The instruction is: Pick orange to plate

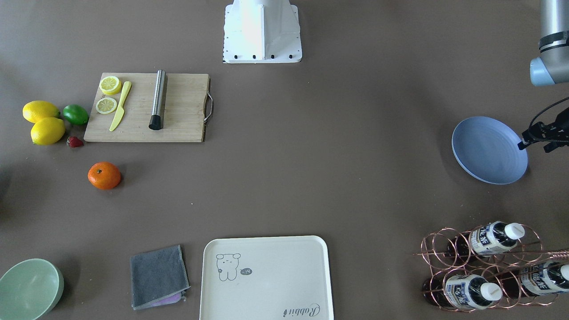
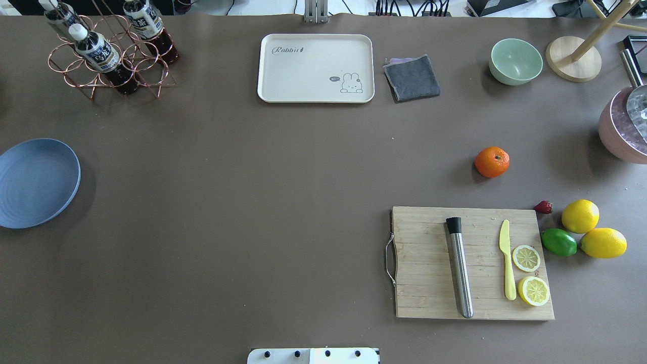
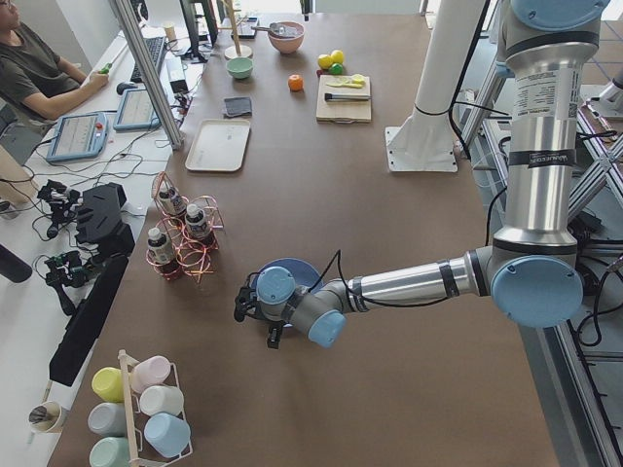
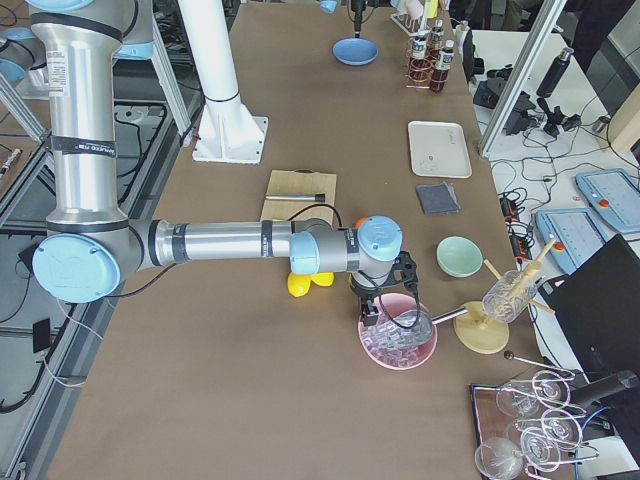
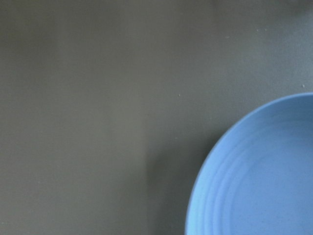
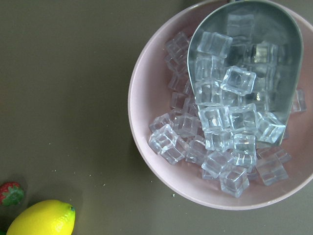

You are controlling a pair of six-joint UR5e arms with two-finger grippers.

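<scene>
The orange point(image 2: 492, 162) sits alone on the brown table point(image 2: 252, 202), with the plate point(image 2: 35, 182) well apart on my left side.
The orange is small, round and bright, with a tiny dark stem dot, and lies near the wooden cutting board point(image 2: 429, 263) and the strawberry point(image 2: 543, 207). My left gripper point(image 1: 531, 137) hangs at the edge of the periwinkle plate, and my right gripper point(image 4: 375, 305) hangs over the pink bowl of ice point(image 4: 398, 345). Both stand wide open.

Surrounding tabletop items
Cutting board point(image 2: 429, 263) bearing steel cylinder point(image 2: 459, 268), yellow knife point(image 2: 507, 263), lemon slices point(image 2: 526, 258); beside it lemons point(image 2: 580, 216), lime point(image 2: 558, 242), strawberry point(image 2: 543, 207); elsewhere cream tray point(image 2: 313, 68), grey cloth point(image 2: 412, 77), green bowl point(image 2: 515, 61).
</scene>
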